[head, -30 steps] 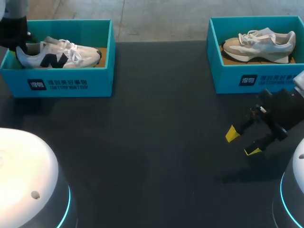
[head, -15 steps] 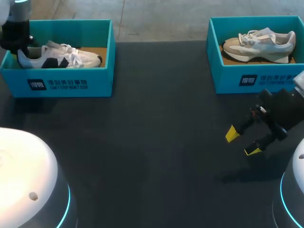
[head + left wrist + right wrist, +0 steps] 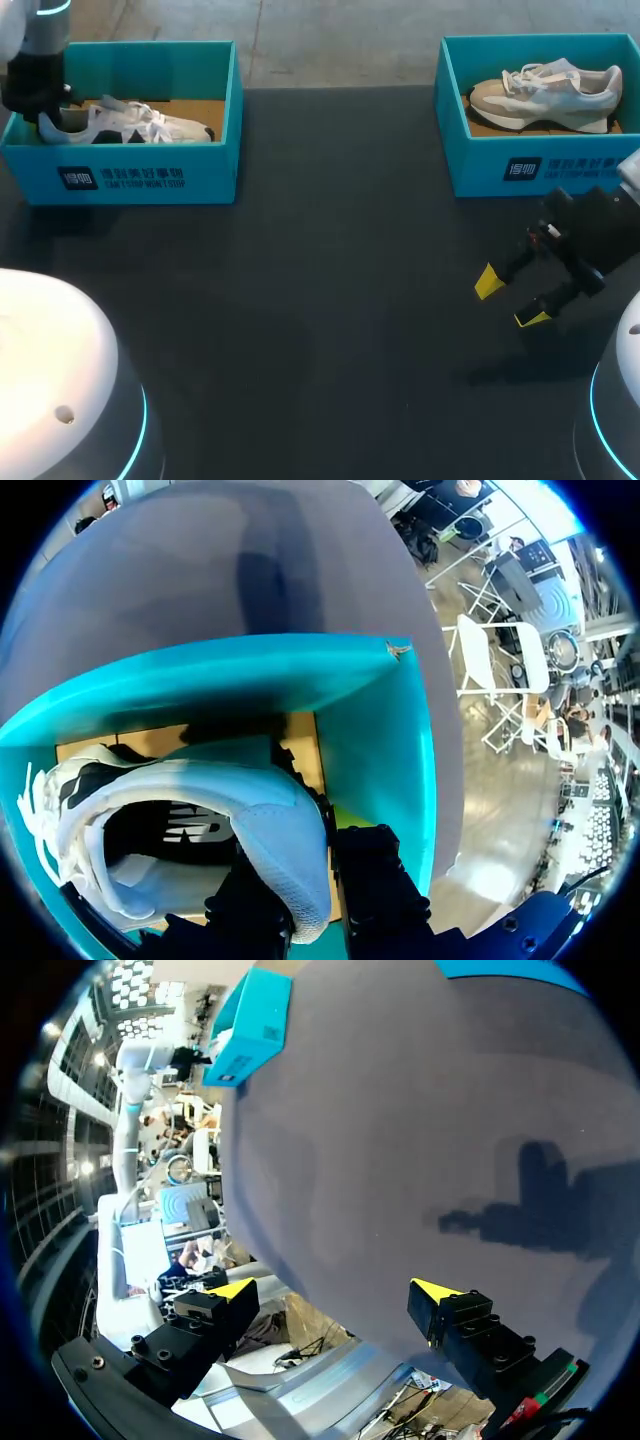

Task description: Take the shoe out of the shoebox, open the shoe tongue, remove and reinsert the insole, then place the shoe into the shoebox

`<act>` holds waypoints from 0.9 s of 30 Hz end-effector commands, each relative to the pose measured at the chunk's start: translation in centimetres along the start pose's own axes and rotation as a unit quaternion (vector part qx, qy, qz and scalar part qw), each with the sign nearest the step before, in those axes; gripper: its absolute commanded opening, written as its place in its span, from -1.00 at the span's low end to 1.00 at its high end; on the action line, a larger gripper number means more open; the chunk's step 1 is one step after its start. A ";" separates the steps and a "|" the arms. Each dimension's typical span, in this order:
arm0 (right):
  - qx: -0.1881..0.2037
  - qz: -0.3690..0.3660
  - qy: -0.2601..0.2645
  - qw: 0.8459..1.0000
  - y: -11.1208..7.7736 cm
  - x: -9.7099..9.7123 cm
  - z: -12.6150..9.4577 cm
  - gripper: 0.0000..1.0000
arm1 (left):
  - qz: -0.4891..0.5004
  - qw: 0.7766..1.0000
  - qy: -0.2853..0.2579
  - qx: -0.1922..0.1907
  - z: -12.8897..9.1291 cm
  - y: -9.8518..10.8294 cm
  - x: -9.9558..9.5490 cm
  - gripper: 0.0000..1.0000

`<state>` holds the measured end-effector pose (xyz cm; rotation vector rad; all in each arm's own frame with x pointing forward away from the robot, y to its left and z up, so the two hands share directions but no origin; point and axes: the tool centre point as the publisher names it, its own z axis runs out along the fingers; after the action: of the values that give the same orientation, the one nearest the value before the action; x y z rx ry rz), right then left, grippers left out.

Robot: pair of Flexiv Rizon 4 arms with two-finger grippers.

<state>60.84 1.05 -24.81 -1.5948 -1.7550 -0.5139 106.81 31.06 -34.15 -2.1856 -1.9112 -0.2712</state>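
A white shoe with dark side marks [image 3: 140,122] lies in the teal left shoebox [image 3: 150,175] at the table's back left, its toe towards the middle. My left gripper [image 3: 42,118] is over the heel end of the box. In the left wrist view it [image 3: 318,865] is shut on the heel collar of the shoe [image 3: 230,810], one finger inside and one outside, above the shoebox's wall [image 3: 385,730]; a bit of the outer finger's yellow tip shows beside the heel. My right gripper [image 3: 510,300] hangs open over the bare table at the right, nothing between its fingers [image 3: 333,1290].
A second teal shoebox [image 3: 540,165] at the back right holds a grey and white shoe [image 3: 545,95]. The dark table top [image 3: 330,300] spreads between and in front of the boxes. Round arm bases fill both near corners.
My left gripper has lowered the white shoe deeper into the left box, so less of it shows above the wall. The right arm has not moved.
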 end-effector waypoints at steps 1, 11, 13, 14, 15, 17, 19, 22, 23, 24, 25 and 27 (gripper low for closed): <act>-0.001 0.001 -0.001 1.000 -0.1 0.0 0.1 1.00 | 0.002 1.000 0.001 0.001 0.1 0.2 -0.1 -1.00; -0.001 0.001 -0.001 1.000 -0.1 0.0 0.1 1.00 | 0.002 1.000 0.004 0.008 0.8 0.3 -0.5 -1.00; -0.001 0.001 -0.001 1.000 -0.1 0.0 0.1 1.00 | 0.000 1.000 0.004 0.011 0.9 0.3 -0.5 -1.00; -0.001 0.001 -0.001 1.000 -0.1 0.0 0.1 1.00 | 0.000 1.000 0.004 0.012 0.9 0.3 -0.5 -1.00; -0.001 0.001 -0.001 1.000 -0.1 0.0 0.1 1.00 | 0.000 1.000 0.004 0.013 1.0 0.3 -0.6 -1.00; -0.001 0.001 -0.001 1.000 -0.1 0.0 0.1 1.00 | 0.000 1.000 0.004 0.014 1.1 0.2 -0.6 -1.00; -0.001 0.001 -0.001 1.000 -0.1 0.0 0.1 1.00 | 0.000 1.000 0.004 0.016 1.3 0.1 -0.7 -1.00; -0.001 0.001 -0.001 1.000 -0.1 0.0 0.1 1.00 | -0.002 1.000 0.005 0.019 1.5 0.1 -0.7 -1.00; -0.001 0.001 -0.001 1.000 -0.1 0.0 0.1 1.00 | -0.003 1.000 0.005 0.021 1.5 0.1 -0.7 -1.00; -0.001 0.001 -0.001 1.000 -0.1 0.0 0.1 1.00 | -0.002 1.000 0.004 0.023 1.6 0.1 -0.7 -1.00; -0.001 0.001 -0.001 1.000 -0.1 0.0 0.1 1.00 | -0.002 1.000 0.004 0.024 1.7 0.1 -0.7 -1.00; -0.001 0.001 -0.001 1.000 -0.1 0.0 0.1 1.00 | -0.003 1.000 0.006 0.026 1.8 0.1 -0.8 -1.00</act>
<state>60.84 1.05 -24.81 -1.5948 -1.7550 -0.5139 106.47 30.85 -36.08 -2.1475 -1.9004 -0.2382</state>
